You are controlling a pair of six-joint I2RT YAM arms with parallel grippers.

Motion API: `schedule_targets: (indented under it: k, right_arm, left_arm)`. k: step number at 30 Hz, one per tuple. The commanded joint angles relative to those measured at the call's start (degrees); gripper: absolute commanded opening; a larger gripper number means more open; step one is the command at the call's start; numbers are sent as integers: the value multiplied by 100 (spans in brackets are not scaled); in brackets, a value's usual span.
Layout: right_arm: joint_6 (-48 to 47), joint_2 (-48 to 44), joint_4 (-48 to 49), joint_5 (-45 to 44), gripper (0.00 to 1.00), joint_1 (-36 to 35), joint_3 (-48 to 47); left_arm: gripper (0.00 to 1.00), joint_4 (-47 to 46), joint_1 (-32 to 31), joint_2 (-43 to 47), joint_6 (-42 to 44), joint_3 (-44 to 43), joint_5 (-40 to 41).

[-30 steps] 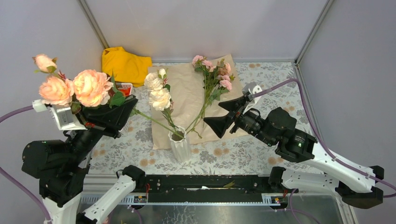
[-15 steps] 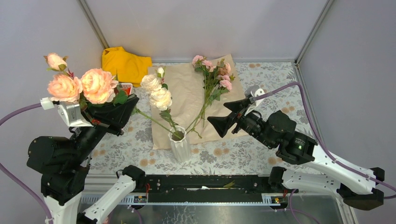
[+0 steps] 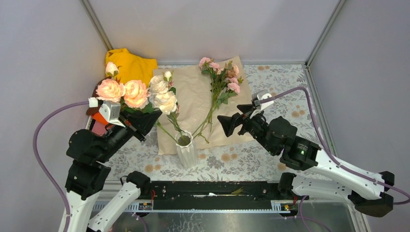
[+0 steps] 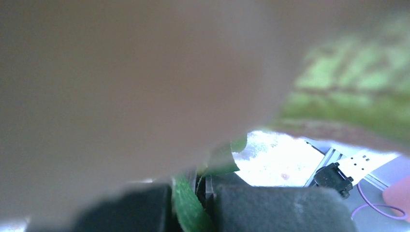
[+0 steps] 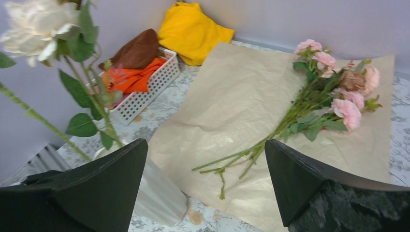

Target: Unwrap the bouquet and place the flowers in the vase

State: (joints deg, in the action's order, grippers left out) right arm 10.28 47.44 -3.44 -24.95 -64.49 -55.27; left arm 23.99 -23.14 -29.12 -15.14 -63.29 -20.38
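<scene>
- The white ribbed vase (image 3: pixel 186 151) stands near the front of the worktop (image 3: pixel 241 162), with cream roses (image 3: pixel 162 96) in it.
- My left claw (image 3: pixel 146 118) is clamped on peach roses (image 3: pixel 123 93), just left of the cream ones.
- Pink flowers (image 3: pixel 221 84) lie on kraft paper (image 3: pixel 193 104); my right claw (image 3: pixel 234 116) hovers wide beside them.
</scene>
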Motion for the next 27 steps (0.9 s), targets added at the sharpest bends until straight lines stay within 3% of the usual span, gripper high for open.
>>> schedule_targets:
  k: [1,12,22,27]
  right_arm:
    - [-101,95,696,-918,100,-12,167]
    - [107,1435,-749,-1580,100,61,-879]
    - [1032,2231,-1221,128,100,1253,-1095]
    - [1197,2399,-1086,597,100,1633,-897]
  left_arm:
    - [0,-321,28,217,-173,239,-160]
    - [0,-603,34,320,-313,888,-184]
    - [2,-819,30,363,-328,1436,-273]
    - [16,-857,33,388,-323,1514,-301]
